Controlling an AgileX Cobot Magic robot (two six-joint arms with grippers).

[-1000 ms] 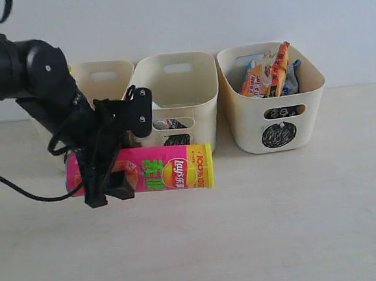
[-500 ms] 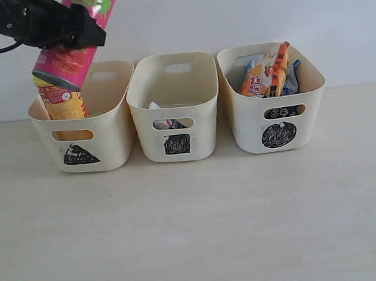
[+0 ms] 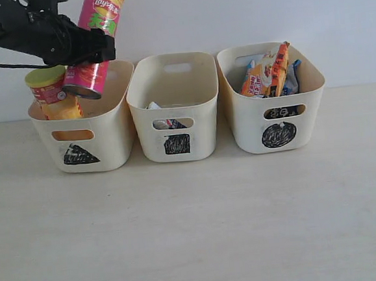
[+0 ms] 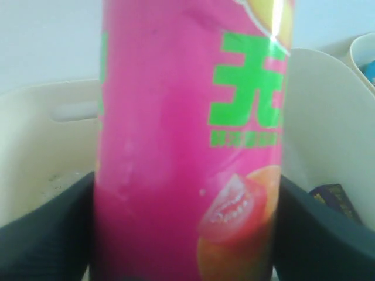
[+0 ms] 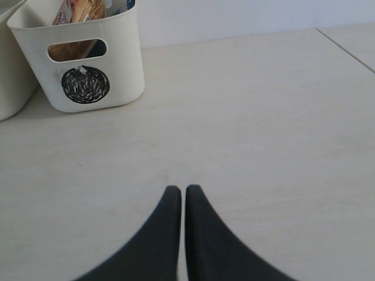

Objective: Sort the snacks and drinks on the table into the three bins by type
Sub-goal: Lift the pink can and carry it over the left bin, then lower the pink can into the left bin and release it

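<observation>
My left gripper [image 3: 93, 49] is shut on the pink chip tube [image 3: 103, 14]. It holds the tube tilted over the triangle bin [image 3: 110, 140], lower end at the rim. In the left wrist view the pink tube [image 4: 187, 146] fills the space between both fingers [image 4: 41, 234]. The yellow tube [image 3: 47, 86] stands in that bin. A white carton [image 3: 154, 106] and a dark purple carton [image 4: 335, 198] lie in the square bin [image 3: 200, 126]. The orange bag [image 3: 275, 68] and blue bag [image 3: 294, 77] sit in the circle bin [image 3: 245, 123]. My right gripper [image 5: 183, 190] is shut and empty, over bare table.
The three bins stand side by side along the white back wall. The pale table [image 3: 214, 229] stretches in front of them. The circle bin [image 5: 123, 58] shows far ahead of the right gripper, and a table edge [image 5: 345, 47] runs beyond it.
The left gripper lifted the pink tube from lying low before the bins to high over the triangle bin. In the last half second its lower end shifted right, uncovering the yellow tube's lid.
</observation>
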